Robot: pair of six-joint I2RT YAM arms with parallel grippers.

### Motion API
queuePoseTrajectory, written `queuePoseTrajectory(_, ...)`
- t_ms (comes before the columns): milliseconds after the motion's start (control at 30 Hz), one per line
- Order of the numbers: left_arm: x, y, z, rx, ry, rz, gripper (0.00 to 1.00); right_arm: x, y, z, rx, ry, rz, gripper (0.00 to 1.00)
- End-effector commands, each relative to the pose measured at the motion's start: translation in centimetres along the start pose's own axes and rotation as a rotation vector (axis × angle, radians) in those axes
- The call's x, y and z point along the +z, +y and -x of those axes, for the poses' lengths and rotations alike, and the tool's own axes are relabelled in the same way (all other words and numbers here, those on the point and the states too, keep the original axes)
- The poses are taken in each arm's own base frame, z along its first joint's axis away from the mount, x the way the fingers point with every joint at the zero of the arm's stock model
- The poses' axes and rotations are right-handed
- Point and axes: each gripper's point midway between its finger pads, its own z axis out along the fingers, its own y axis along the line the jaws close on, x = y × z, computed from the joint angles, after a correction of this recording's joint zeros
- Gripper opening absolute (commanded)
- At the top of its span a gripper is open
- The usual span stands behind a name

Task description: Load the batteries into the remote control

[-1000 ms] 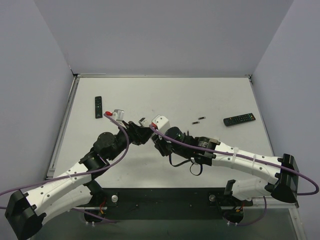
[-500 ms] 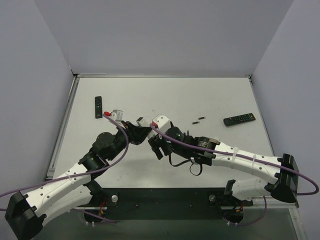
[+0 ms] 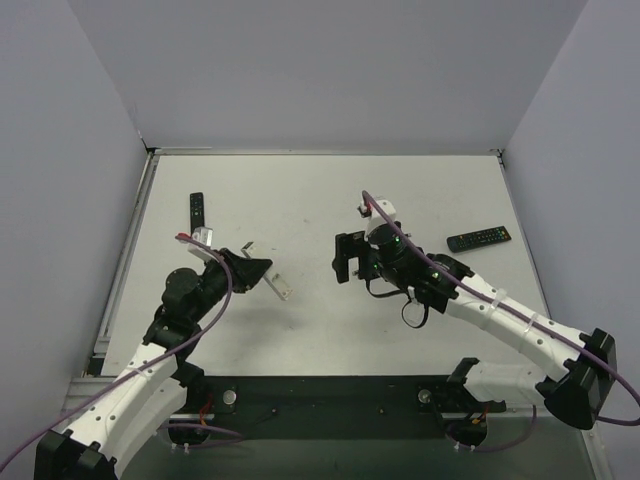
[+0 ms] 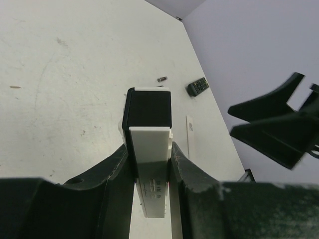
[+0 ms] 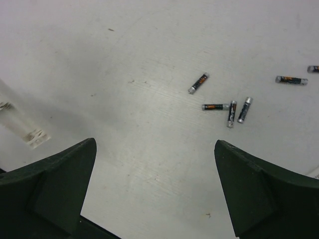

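My left gripper [image 4: 150, 158] is shut on a remote control [image 4: 148, 107] with a white body and a black far end, held well above the table. In the top view the left gripper [image 3: 257, 268] sits left of centre. My right gripper [image 5: 154, 149] is open and holds nothing; it hangs over bare table, and in the top view the right gripper [image 3: 345, 258] is right of centre. Several batteries [image 5: 215, 106] lie loose on the table beyond it, one battery [image 4: 161, 78] showing past the remote. In the top view the right arm hides them.
A thin white cover piece [image 3: 281, 290] lies flat on the table beside the held remote. A black remote [image 3: 478, 238] lies at the right and another black remote [image 3: 197, 213] at the far left. Grey walls enclose the table [image 3: 300, 190].
The two grippers were together at the remote; now they have drawn apart. The right gripper opened and swung right. The left arm pulled back left with the remote.
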Motion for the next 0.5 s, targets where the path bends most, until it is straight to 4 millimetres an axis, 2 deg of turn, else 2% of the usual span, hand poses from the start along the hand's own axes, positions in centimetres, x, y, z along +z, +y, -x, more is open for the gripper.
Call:
queuePoseTrajectory(0, -0.9, -3.0, -0.7, -0.005, 0.048, -0.159, 0.00, 1.2, -3.0, -1.0, 0.169, 0.107, -0.136, 0.99)
queuePoseTrajectory(100, -1.0, -2.8, -1.4, -0.003, 0.072, -0.173, 0.00, 2.7, -4.5, -2.1, 0.221, 0.173, -0.212, 0.92)
queuePoseTrajectory(167, -1.1, -2.6, -1.8, -0.003, 0.084, -0.170, 0.00, 3.6, -4.8, -1.7, 0.241, 0.190, -0.229, 0.83)
queuePoseTrajectory(200, -1.2, -2.6, -1.9, -0.002, 0.087, -0.175, 0.00, 4.5, -5.0, -2.4, 0.236, 0.224, -0.244, 0.82)
queuePoseTrajectory(233, -1.2, -2.5, -2.1, -0.003, 0.092, -0.174, 0.00, 4.9, -4.9, -2.1, 0.243, 0.229, -0.249, 0.79)
queuePoseTrajectory(300, -1.3, -2.6, -2.3, -0.001, 0.097, -0.178, 0.00, 6.3, -5.2, -3.0, 0.249, 0.270, -0.275, 0.75)
queuePoseTrajectory(333, -1.3, -2.7, -2.4, 0.001, 0.100, -0.183, 0.00, 6.7, -5.2, -3.2, 0.261, 0.279, -0.289, 0.71)
queuePoseTrajectory(367, -1.3, -2.6, -2.5, -0.001, 0.103, -0.180, 0.00, 7.1, -5.4, -3.0, 0.266, 0.277, -0.300, 0.68)
queuePoseTrajectory(400, -1.3, -2.7, -2.5, 0.006, 0.100, -0.181, 0.00, 8.0, -5.6, -3.8, 0.267, 0.301, -0.322, 0.66)
queuePoseTrajectory(467, -1.4, -2.6, -2.7, 0.009, 0.101, -0.179, 0.00, 8.8, -6.0, -3.7, 0.276, 0.295, -0.360, 0.60)
